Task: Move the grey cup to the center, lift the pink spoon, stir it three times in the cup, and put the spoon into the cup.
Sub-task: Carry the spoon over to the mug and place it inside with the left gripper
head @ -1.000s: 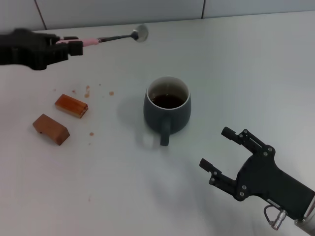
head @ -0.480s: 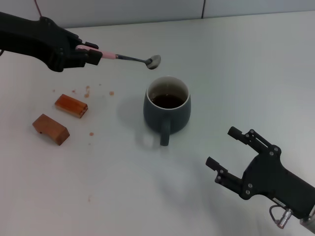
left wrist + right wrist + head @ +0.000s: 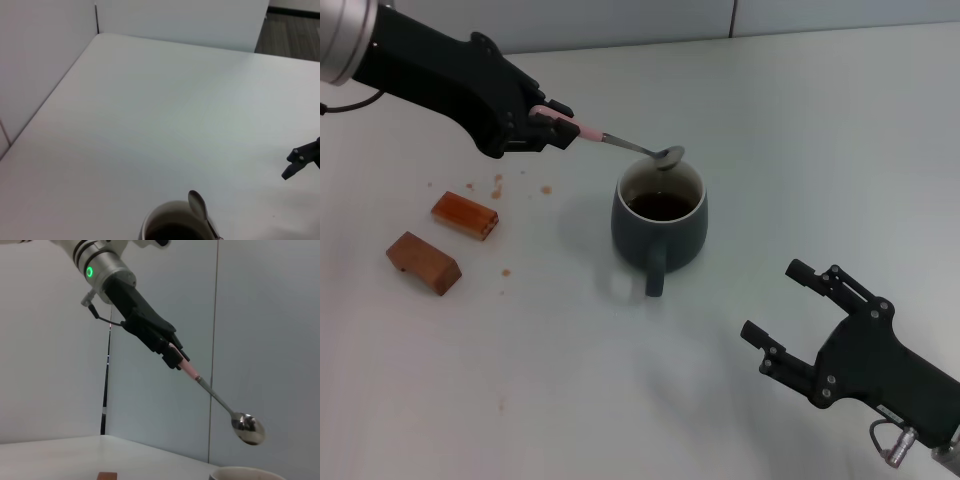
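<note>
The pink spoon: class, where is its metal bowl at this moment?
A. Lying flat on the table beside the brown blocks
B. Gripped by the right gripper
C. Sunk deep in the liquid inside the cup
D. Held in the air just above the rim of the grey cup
D. The left gripper holds the pink spoon by its handle, and the right wrist view shows its bowl hanging clear above the rim of the grey cup.

Colours on the white surface point(image 3: 800, 150)

The grey cup point(image 3: 660, 232) holds dark brown drink. The pink spoon point(image 3: 625, 145) has a shiny silver bowl. Both end effectors, left point(image 3: 555, 127) and right point(image 3: 785, 310), are black. Two blocks point(image 3: 442, 240) are orange-brown.
</note>
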You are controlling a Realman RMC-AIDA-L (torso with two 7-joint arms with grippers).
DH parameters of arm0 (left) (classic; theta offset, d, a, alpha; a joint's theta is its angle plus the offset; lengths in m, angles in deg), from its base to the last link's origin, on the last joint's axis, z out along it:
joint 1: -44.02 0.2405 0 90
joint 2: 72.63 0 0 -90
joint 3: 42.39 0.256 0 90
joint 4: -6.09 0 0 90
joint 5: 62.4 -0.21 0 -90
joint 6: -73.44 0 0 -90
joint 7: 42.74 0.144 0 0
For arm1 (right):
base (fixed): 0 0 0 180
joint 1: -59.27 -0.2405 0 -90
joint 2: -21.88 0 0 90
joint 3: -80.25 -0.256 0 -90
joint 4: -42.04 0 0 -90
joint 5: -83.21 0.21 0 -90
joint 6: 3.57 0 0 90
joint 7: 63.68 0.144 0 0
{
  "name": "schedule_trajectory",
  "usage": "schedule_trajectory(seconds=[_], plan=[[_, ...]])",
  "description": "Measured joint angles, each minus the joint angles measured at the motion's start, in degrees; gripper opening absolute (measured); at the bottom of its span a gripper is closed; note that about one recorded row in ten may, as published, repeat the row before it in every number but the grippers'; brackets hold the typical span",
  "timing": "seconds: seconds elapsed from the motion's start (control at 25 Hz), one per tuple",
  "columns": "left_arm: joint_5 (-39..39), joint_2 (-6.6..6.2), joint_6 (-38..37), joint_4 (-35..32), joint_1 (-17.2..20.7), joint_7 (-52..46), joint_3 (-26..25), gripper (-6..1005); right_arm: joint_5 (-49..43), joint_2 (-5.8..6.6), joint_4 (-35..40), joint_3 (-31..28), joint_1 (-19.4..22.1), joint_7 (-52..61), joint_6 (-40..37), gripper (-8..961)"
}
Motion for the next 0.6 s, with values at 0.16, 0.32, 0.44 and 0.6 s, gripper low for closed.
schedule_trajectory(seconds=[0.16,0.32,0.44,0.6], plan=[[-0.8,0.11,0.4,0.1,-1.4,-0.1,1.4,138,0.0,0.0,0.2,0.0,0.2,0.0,0.0,786],[-2.4,0.27,1.3,0.3,-2.4,-0.1,2.9,138,0.0,0.0,0.4,0.0,0.3,0.0,0.0,786],[-3.9,0.3,2.7,0.5,-2.7,-0.1,5.0,138,0.0,0.0,0.4,0.0,0.4,0.1,-0.2,787],[-6.1,0.38,4.6,1.4,-3.3,-0.7,6.3,138,0.0,0.0,0.6,0.0,0.4,0.1,-0.3,787]])
